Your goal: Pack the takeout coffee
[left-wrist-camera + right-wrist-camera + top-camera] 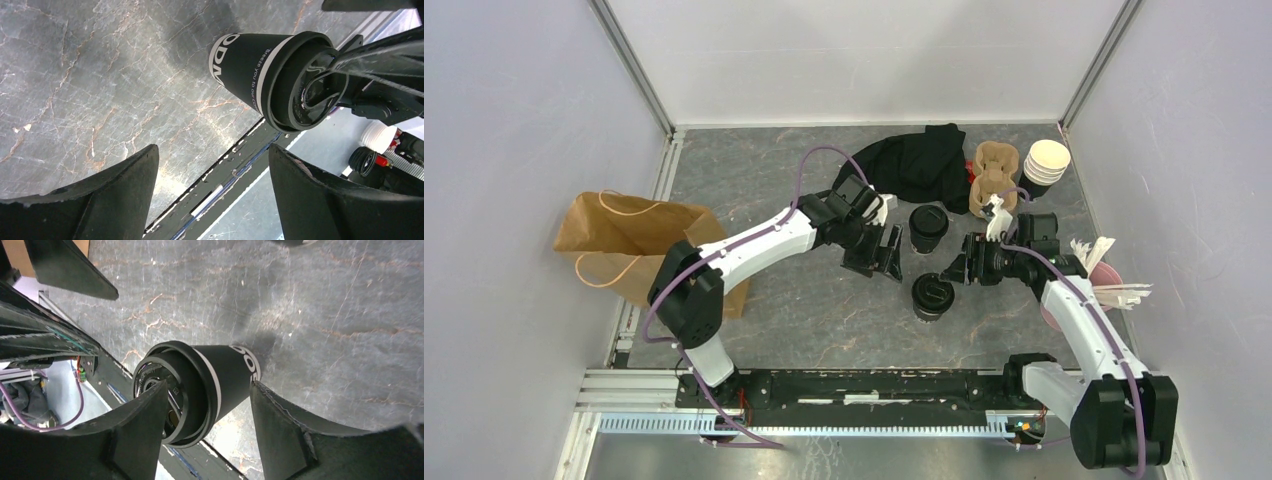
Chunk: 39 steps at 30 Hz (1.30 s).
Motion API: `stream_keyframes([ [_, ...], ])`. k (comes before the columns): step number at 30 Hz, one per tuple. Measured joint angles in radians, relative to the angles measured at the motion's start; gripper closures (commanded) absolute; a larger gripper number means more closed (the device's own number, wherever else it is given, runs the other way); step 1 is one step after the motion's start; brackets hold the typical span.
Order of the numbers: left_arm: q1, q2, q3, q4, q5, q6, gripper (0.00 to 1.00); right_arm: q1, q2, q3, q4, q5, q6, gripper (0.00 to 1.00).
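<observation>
Two black lidded coffee cups stand mid-table: the far cup [928, 224] and the near cup [932, 297]. My left gripper [886, 254] is open and empty, just left of both cups. In the left wrist view [212, 150] the near cup [252, 70] stands beyond its fingertips, apart from them. My right gripper [954, 268] is open just right of the near cup. In the right wrist view [209, 386] this cup [220, 377] sits at the mouth of the open jaws, its lid partly behind the left finger [135, 425]; no grip shows.
A brown paper bag [639, 245] lies at the left. A black cloth [914, 160], a cardboard cup carrier [992, 178] and a stack of lidless cups [1046, 162] sit at the back. A pink holder with stirrers [1107, 280] stands at the right wall.
</observation>
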Motion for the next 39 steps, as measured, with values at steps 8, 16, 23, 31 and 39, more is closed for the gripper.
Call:
stream_keyframes([
  [8, 0.000, 0.000, 0.003, 0.031, 0.114, 0.014, 0.15, 0.000, -0.050, -0.012, -0.060, -0.040, -0.027, 0.24],
  [16, -0.018, 0.093, 0.055, 0.043, 0.253, 0.017, 0.22, 0.000, -0.082, -0.088, -0.012, -0.103, 0.029, 0.31],
  [23, -0.052, 0.225, 0.145, 0.021, 0.278, 0.018, 0.31, 0.000, -0.107, -0.161, 0.053, -0.124, 0.107, 0.40],
  [31, -0.055, 0.233, 0.203, 0.045, 0.160, 0.001, 0.19, 0.008, -0.290, -0.308, 0.221, -0.053, 0.381, 0.41],
  [39, -0.022, 0.151, 0.183, 0.053, 0.029, -0.106, 0.22, 0.049, -0.392, -0.404, 0.369, 0.090, 0.634, 0.40],
])
